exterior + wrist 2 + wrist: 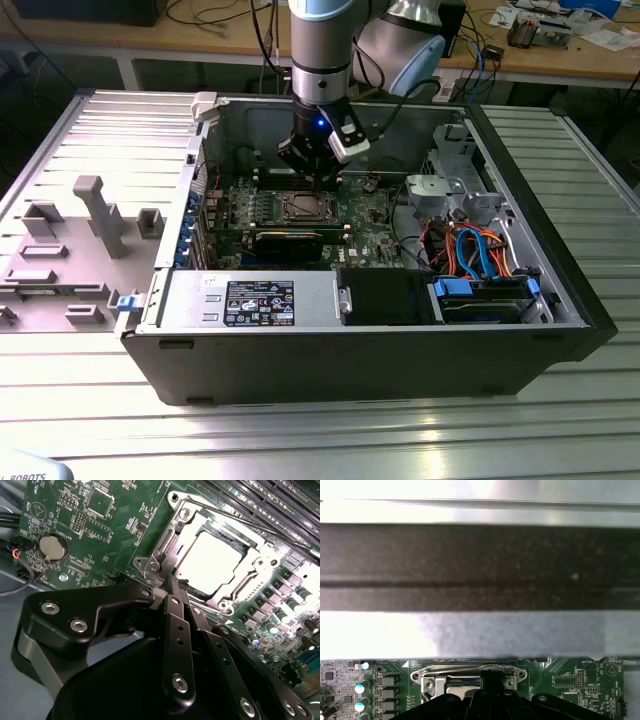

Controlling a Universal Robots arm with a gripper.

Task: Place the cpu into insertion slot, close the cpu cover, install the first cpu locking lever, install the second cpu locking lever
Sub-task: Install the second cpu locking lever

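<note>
Exterior view: where the arm comes down into the open case (pixel 560 300), the tool (pixel 312 172) hangs just above the slot (pixel 303 207) on the green board (pixel 365 215).
Case: it lies on its side on the ribbed metal tabletop (pixel 320 430), open face up (a grey fixture plate (pixel 60 260) sits beside it toward the exterior view's left).
Card: a long black card (pixel 288 240) lies just in front of the slot; blue and orange cables (pixel 480 250) fill the bay toward the exterior view's right.

Second wrist view: while the black fingers (pixel 177 625) reach in from the near edge, their tips lie pressed together, clenched with nothing between them.
Tips: they sit at the edge of the cover (pixel 165 555), beside a corner screw.
Cpu: the bright square cpu (pixel 210 562) lies flat in the slot (pixel 172 500), seen through the cover's window.
Cover: down over the cpu, framing it on all sides.
Lever: a thin wire lever (pixel 250 527) runs along the far side of the socket (whether it is latched I cannot tell).
Battery: a round coin cell (pixel 52 547) sits on the board (pixel 110 530), well apart from the socket.

First wrist view: as the case wall crosses the picture as a dark band, the board (pixel 580 680) shows beneath it.
Cover: its silver edge (pixel 467 670) sits just ahead of the tool (pixel 492 680).
</note>
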